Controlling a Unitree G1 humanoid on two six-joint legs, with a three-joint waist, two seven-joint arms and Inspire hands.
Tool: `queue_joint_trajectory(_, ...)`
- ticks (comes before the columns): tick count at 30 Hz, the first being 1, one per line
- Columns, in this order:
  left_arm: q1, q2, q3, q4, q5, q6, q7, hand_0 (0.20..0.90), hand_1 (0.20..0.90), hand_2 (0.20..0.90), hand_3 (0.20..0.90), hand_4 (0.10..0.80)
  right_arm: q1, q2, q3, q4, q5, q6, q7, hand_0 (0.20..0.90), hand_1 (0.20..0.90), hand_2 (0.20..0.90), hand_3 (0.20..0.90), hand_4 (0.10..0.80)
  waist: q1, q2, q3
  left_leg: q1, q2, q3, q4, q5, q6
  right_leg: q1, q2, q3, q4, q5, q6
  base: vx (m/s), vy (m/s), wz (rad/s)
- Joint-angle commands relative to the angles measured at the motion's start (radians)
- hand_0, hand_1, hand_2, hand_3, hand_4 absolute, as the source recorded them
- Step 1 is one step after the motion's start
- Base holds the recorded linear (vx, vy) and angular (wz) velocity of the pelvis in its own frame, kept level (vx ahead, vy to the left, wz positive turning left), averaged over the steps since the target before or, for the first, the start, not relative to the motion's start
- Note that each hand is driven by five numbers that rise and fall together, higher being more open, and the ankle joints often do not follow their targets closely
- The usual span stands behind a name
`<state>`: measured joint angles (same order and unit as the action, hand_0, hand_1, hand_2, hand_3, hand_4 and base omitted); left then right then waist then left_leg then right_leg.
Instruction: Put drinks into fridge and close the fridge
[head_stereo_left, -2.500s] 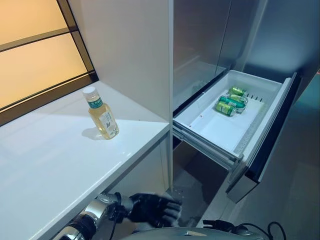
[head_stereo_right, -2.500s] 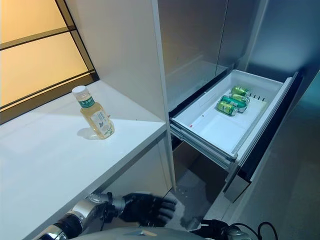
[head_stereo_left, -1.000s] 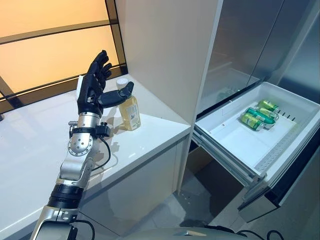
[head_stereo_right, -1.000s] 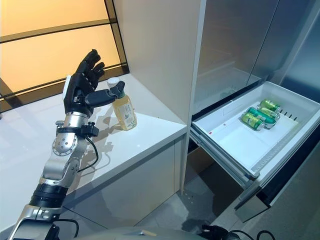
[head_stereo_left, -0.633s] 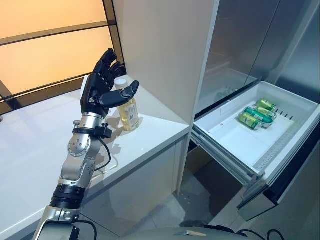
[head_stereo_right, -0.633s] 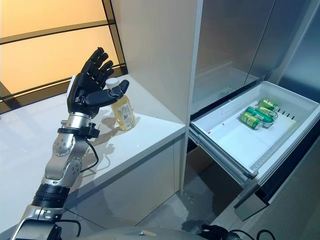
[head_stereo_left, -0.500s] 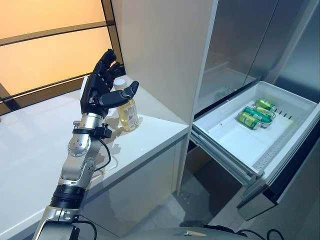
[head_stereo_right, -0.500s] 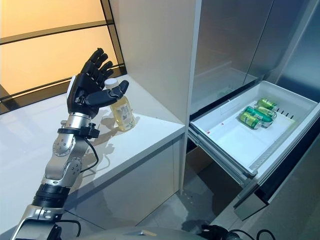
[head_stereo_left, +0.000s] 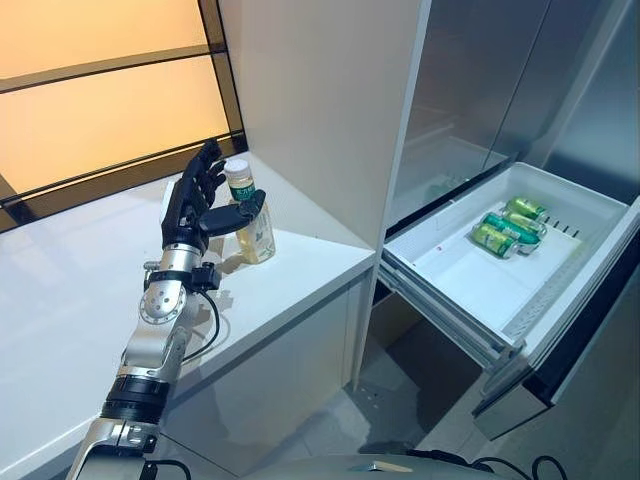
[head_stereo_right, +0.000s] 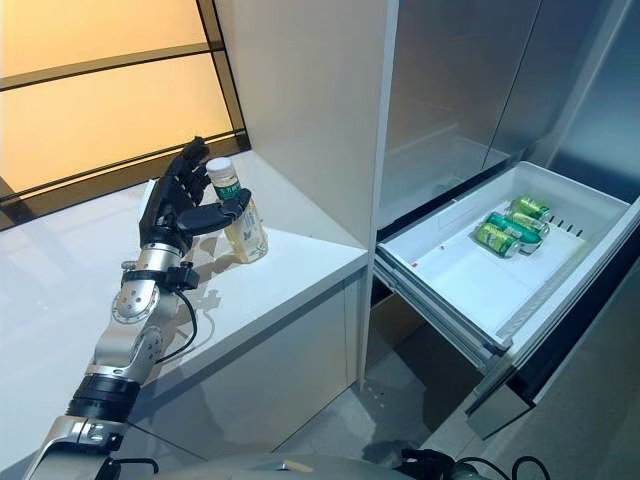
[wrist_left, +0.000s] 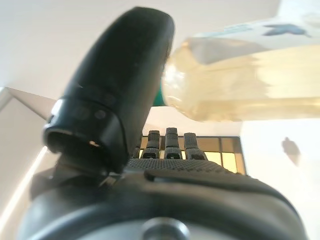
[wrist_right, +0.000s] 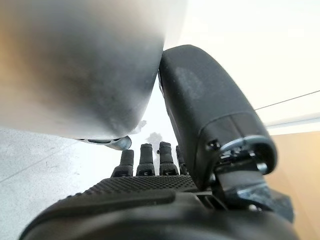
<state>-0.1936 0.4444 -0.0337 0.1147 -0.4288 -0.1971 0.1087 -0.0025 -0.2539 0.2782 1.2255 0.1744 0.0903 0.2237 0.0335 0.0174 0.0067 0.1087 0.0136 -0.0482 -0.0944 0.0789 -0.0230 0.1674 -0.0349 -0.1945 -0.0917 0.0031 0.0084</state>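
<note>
A clear bottle of pale yellow drink with a white cap stands upright on the white counter, near its right end. My left hand is open beside it, with straight fingers behind the bottle and the thumb across its front. The bottle lies between thumb and fingers. The white fridge drawer stands pulled out at the right, with green cans lying at its far end. My right hand is open and holds nothing.
A tall white cabinet side rises right behind the bottle. Steel fridge doors stand above the open drawer. A dark-framed window runs along the back of the counter. Grey floor lies below the drawer.
My left hand has come up and in toward the bottle, so its thumb now lies across the bottle's front. The bottle and the drawer have not moved.
</note>
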Motion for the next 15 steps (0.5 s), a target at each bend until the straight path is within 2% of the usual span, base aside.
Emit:
queue_joint_trajectory(1, -0.099, 0.038, 0.027, 0.0, 0.037, -0.072, 0.007, 0.9, 0.9, 0.9, 0.9, 0.8, -0.01, 0.02, 0.019, 0.03, -0.028, -0.003, 0.03, 0.9, 0.9, 0.9, 0.9, 0.8, -0.005, -0.022, -0.024, 0.034, -0.028, 0.089, 0.007, -0.098, 0.03, -0.01, -0.023, 0.075, 0.004, 0.022, 0.043, 0.0, 0.0, 0.0)
queue_joint_trajectory(15, -0.096, 0.023, 0.014, 0.023, 0.024, -0.069, -0.009, 0.9, 0.9, 0.9, 0.9, 0.8, -0.001, 0.016, 0.019, 0.015, -0.036, 0.004, 0.032, 0.9, 0.9, 0.9, 0.9, 0.8, -0.014, -0.022, -0.021, 0.035, -0.025, 0.097, 0.007, -0.097, 0.029, -0.011, -0.022, 0.082, 0.004, 0.023, 0.044, 0.001, 0.0, -0.03)
